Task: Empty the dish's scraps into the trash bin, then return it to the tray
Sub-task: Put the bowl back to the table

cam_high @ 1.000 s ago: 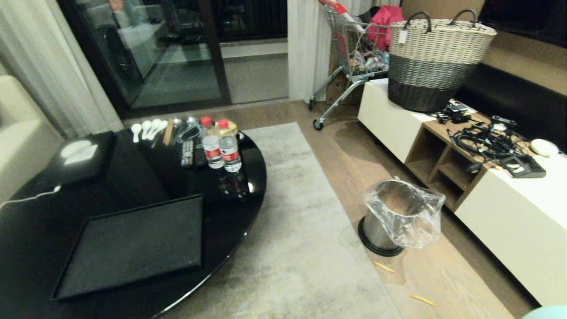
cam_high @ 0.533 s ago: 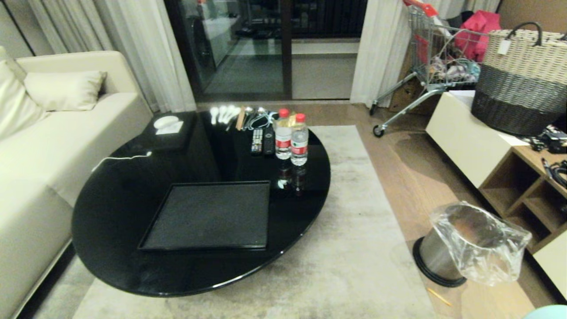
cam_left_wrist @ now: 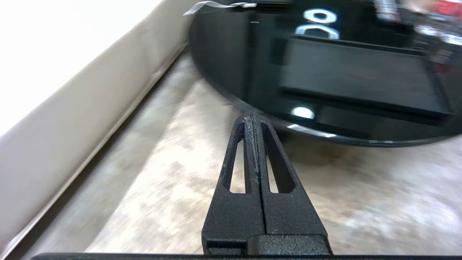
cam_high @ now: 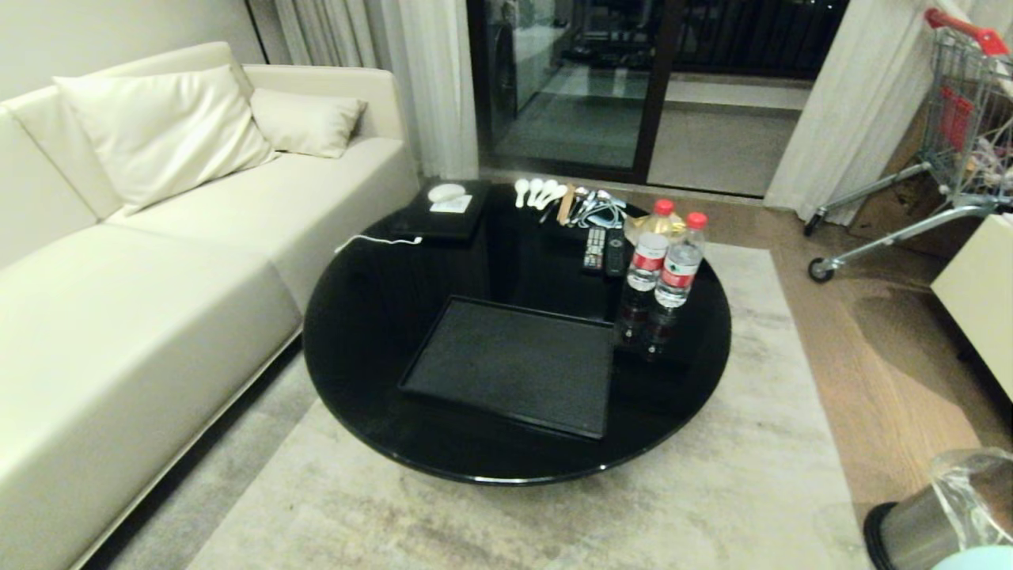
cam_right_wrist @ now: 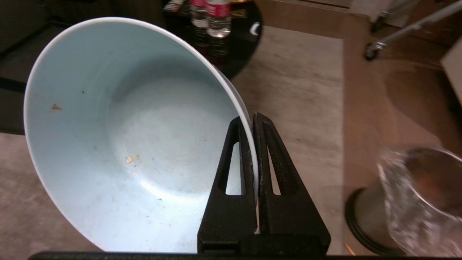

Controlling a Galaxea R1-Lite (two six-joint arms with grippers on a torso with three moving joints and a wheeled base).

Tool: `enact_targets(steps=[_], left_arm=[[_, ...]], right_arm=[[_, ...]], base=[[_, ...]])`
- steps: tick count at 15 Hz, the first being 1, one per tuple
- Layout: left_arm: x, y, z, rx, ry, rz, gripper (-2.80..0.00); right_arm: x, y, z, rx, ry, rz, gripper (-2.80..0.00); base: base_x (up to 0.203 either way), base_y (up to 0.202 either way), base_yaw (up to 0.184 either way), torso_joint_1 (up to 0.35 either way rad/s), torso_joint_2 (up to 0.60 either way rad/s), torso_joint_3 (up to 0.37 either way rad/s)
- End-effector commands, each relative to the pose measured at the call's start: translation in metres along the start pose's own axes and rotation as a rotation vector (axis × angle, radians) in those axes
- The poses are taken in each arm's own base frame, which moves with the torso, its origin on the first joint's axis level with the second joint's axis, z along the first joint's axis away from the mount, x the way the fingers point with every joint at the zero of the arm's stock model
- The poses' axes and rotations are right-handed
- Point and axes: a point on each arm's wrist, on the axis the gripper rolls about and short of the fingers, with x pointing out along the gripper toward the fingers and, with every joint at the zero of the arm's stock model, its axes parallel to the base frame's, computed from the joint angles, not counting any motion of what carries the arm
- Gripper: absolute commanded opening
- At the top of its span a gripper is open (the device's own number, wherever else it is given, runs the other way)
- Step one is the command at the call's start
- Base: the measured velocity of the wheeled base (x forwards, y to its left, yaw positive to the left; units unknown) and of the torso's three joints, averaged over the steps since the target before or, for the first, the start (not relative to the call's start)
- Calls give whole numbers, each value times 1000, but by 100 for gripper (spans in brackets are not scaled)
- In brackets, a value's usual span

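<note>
Right hand (cam_right_wrist: 252, 121): I clamp the emptied dish (cam_right_wrist: 119, 144) by its rim.
Left hand (cam_left_wrist: 253, 121): pressed together, idle.
Next: lower dish level onto the tray (cam_high: 514, 364), then release.

A round glossy black counter (cam_high: 514, 443) stands on a pale grey rug (cam_high: 712, 507). Toward the counter's far right edge two clear water bottles (cam_high: 666, 257) with red caps and red labels stand upright, touching side by side. Just left of the bottles lie two dark remote controls (cam_high: 605, 249). Beyond the remotes, at the counter's far rim, white spoons (cam_high: 536, 191) are laid in a row. Left of the spoons rests a black slab (cam_high: 443, 218) with a white object on top. A cream sofa (cam_high: 158, 261) with two cushions runs along the counter's left side. A shopping cart (cam_high: 942, 158) stands far right of the counter.
</note>
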Motion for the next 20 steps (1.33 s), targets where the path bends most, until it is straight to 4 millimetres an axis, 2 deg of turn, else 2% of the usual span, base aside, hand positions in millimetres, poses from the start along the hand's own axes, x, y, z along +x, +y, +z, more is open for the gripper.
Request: enact_targets(steps=[1,8,20], left_arm=[[0,0,0,0,-1,0,-280],[0,0,0,-2,-1,0,-280],[0,0,0,0,-1,0,-280]], right_arm=[[0,0,0,17,-1,0,-280],[0,0,0,65,-1,-6,-280],[0,0,0,65,-1,-6,-280]], base=[[0,-8,126,-1,2,4],[0,-1,11,1,0,0],[184,0,1,1,3,2]])
